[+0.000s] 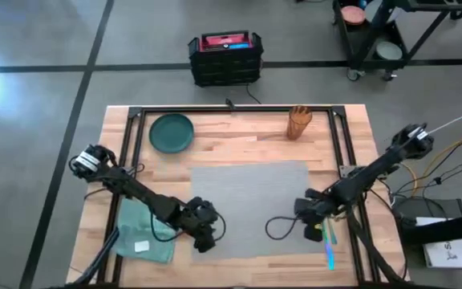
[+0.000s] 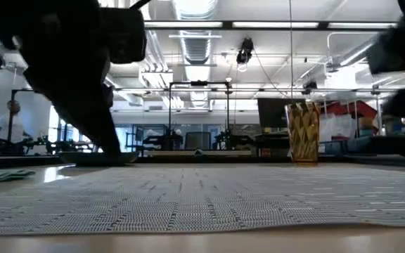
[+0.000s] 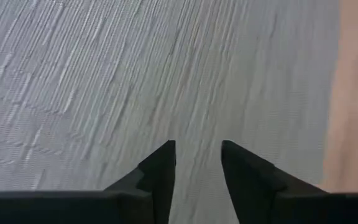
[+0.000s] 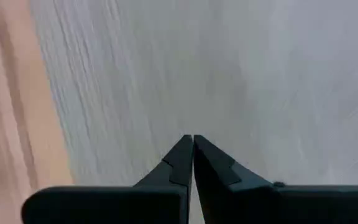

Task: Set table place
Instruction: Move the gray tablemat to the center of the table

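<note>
The grey woven placemat (image 1: 251, 209) lies flat on the middle of the wooden table (image 1: 239, 128) and fills the foreground of the low view (image 2: 202, 197). My left gripper (image 1: 205, 239) (image 3: 197, 144) stands open over the mat's near left corner, with nothing between its fingers. My right gripper (image 1: 301, 210) (image 4: 192, 137) is shut, pointing at the mat close to its right edge. A dark green plate (image 1: 172, 132) rests at the far left and an amber see-through cup (image 1: 298, 122) (image 2: 302, 133) stands upright at the far right. A teal napkin (image 1: 147, 233) lies left of the mat. My right gripper's shut fingertips (image 4: 185, 149) point at the placemat's surface just inside its right edge (image 4: 55, 124). I cannot tell whether they touch it. The mat lies flat there.
A white card (image 1: 142, 246) lies on the napkin. A black cable loop (image 1: 279, 227) and some coloured cutlery (image 1: 327, 241) lie near the mat's near right corner. The black rail frame (image 1: 231, 110) runs along the table's far side. A black crate (image 1: 224, 56) sits on the floor beyond.
</note>
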You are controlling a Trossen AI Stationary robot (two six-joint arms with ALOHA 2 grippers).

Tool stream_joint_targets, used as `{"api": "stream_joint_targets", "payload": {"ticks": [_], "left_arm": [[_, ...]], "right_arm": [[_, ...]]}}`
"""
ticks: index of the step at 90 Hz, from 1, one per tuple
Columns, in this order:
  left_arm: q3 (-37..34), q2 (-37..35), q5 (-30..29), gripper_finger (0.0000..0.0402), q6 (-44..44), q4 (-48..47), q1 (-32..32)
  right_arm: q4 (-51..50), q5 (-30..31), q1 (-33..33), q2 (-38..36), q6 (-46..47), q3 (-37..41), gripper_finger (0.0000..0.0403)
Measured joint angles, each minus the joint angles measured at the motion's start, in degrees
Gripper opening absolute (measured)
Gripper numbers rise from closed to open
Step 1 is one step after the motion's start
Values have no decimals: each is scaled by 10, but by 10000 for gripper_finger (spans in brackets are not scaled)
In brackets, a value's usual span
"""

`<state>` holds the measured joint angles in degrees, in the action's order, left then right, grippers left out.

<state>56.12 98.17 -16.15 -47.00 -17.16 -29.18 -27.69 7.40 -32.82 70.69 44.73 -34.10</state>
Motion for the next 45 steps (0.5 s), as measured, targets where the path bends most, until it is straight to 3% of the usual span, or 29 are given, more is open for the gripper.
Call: {"api": "stream_joint_targets", "payload": {"ticks": [10,29,45], "left_arm": [[0,0,-24,119,14,-4,2],[-26,2,-27,123,34,-6,5],[-65,0,-23,106,-10,1,5]], "right_arm": [[5,57,9,-4,-9,1,0],[32,59,20,43,-19,16,0],[65,61,25,99,-15,17,16]]}}
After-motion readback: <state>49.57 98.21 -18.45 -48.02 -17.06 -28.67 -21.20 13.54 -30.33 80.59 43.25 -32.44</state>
